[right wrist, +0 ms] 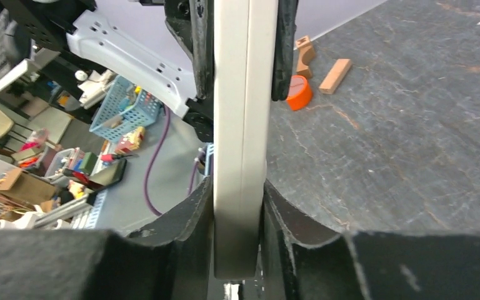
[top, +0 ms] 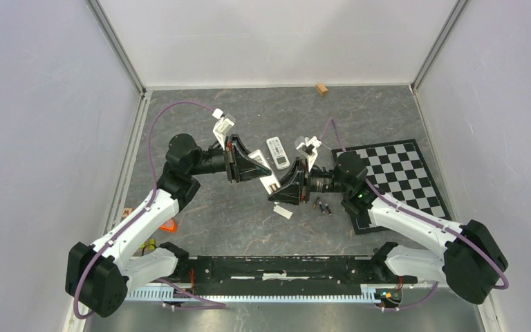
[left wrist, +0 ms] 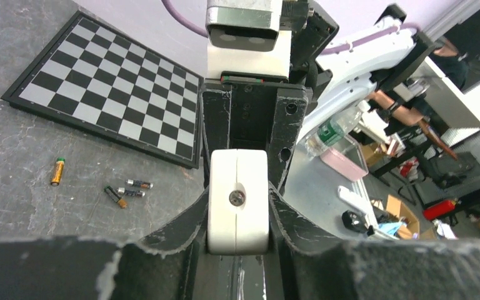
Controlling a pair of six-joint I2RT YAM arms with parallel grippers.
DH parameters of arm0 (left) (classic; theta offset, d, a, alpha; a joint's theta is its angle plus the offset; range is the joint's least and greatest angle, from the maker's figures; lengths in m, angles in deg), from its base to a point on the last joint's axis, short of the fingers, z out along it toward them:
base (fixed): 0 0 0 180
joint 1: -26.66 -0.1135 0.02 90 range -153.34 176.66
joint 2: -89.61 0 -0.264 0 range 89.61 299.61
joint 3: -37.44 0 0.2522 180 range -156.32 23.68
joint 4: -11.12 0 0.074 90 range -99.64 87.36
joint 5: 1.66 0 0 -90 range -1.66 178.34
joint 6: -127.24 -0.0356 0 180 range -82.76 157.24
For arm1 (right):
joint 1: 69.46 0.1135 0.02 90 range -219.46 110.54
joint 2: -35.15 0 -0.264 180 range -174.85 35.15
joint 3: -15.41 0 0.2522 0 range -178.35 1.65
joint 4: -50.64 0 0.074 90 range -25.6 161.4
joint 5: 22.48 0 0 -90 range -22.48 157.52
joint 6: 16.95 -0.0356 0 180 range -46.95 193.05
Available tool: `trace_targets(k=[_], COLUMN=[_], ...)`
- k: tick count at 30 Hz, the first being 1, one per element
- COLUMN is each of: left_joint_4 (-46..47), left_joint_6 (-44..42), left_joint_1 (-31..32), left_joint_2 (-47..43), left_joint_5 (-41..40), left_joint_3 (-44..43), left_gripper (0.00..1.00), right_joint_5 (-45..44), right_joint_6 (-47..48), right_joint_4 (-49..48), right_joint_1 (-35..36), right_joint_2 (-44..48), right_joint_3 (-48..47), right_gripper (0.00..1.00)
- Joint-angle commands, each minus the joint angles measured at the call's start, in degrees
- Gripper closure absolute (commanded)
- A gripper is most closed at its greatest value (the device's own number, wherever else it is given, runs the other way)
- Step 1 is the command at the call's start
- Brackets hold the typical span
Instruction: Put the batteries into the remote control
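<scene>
White plastic, long and slim: remote control (top: pixel 270 184), held off the grey table (top: pixel 221 214) between the two arms, near the middle of the work area.

Left gripper (top: pixel 247 167) was closed on one end. Its wrist view showed that end face-on, with a small screw hole, pinched between the fingers (left wrist: pixel 184 228). Right gripper (top: pixel 292 190) was closed on the other end. Its wrist view showed the remote edge-on, squeezed between both pads. The open battery compartment was uppermost.

Batteries (top: pixel 323 207): small cylinders lying loose on the table, just beside the left edge of the chessboard (top: pixel 397 173) and close to the right gripper. The left wrist view showed a gold one (left wrist: pixel 57 171) a little apart from the dark ones. Two others loaded.

Also present: shorter remote (top: pixel 277 152) with a display window, beyond the grippers. A small white flat piece (top: pixel 283 212) lay on the table nearer the bases, possibly a battery cover, not certain.

Handling note, as judgement: the step in hand appeared to be a two-handed reorienting of the remote. One clamp ought to hold firm while the other slackened, never both. The remote should come down flat, compartment up, beside the batteries and not on them, since they would roll at a touch.
</scene>
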Motion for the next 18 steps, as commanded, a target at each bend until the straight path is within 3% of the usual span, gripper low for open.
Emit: trace_targets(k=[1, 5, 14, 16, 18], left_joint_4=[9.2, 20.2, 32.9, 33.1, 32.9], left_joint_6=[10.0, 18.9, 28.2, 28.1, 27.6], left_joint_1=[0.2, 0.2, 0.2, 0.3, 0.3], left_joint_2=[-0.7, 1.2, 5.1, 5.5, 6.0], left_joint_5=[-5.1, -9.0, -14.1, -14.2, -14.1], left_joint_3=[1.0, 4.3, 7.7, 7.5, 7.4], left_gripper=[0.6, 0.5, 0.51, 0.59, 0.78], right_joint_5=[-3.2, -7.2, -8.7, -8.6, -8.4], right_joint_6=[-7.8, -13.5, -20.6, -21.4, -21.4], right_joint_4=[-9.8, -15.6, -22.0, -23.0, -22.5], right_joint_1=[0.2, 0.2, 0.3, 0.3, 0.3], right_joint_2=[0.2, -0.3, -3.8, -4.2, -4.4], right_joint_3=[-0.6, 0.9, 1.9, 2.1, 1.9], right_gripper=[0.68, 0.68, 0.69, 0.69, 0.67])
